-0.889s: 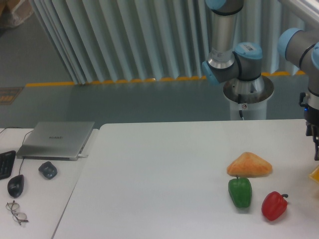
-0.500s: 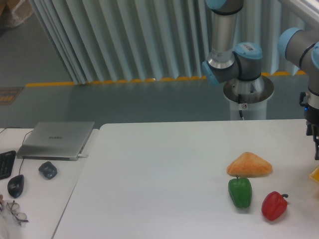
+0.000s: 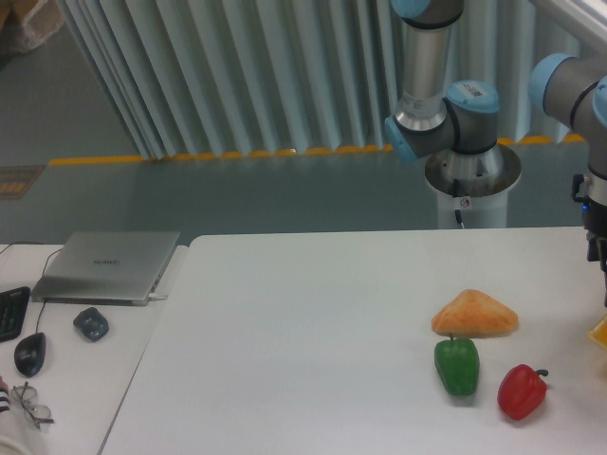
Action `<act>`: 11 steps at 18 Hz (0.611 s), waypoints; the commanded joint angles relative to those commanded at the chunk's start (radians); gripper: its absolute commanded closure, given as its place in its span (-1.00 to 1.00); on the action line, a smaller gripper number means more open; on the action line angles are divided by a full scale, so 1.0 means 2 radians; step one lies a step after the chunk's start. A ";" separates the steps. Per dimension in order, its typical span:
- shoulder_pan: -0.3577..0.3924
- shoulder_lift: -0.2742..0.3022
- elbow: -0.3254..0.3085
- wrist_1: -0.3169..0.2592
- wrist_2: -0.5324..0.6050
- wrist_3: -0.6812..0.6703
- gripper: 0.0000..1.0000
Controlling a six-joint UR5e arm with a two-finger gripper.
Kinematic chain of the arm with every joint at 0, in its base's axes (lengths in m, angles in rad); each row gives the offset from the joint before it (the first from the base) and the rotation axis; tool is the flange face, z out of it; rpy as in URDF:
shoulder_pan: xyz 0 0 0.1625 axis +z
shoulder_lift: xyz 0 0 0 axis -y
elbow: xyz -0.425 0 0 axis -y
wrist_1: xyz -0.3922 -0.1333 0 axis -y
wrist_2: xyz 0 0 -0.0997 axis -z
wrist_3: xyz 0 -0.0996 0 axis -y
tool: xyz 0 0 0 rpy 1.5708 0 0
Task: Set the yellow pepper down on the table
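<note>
The white table fills the lower frame. My arm comes down at the far right edge, and only a dark sliver of the gripper shows there. Its fingers are cut off by the frame, so I cannot tell how they stand. Just below it, a small yellow-orange sliver touches the right edge of the frame on the table. It may be the yellow pepper, but too little shows to be sure.
An orange-yellow wedge, a green pepper and a red pepper lie at the table's right. The left desk bears a laptop, two mice, glasses and a keyboard corner. The robot base stands behind.
The gripper has shifted slightly right, further out of frame. A bit of a sleeve has appeared at the bottom left corner. The peppers and wedge have not moved.
</note>
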 joint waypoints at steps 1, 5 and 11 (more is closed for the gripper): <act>-0.002 0.001 -0.002 0.016 0.000 -0.007 -1.00; 0.011 0.003 -0.026 0.089 0.002 -0.016 -1.00; 0.047 -0.007 -0.022 0.096 -0.001 -0.018 -1.00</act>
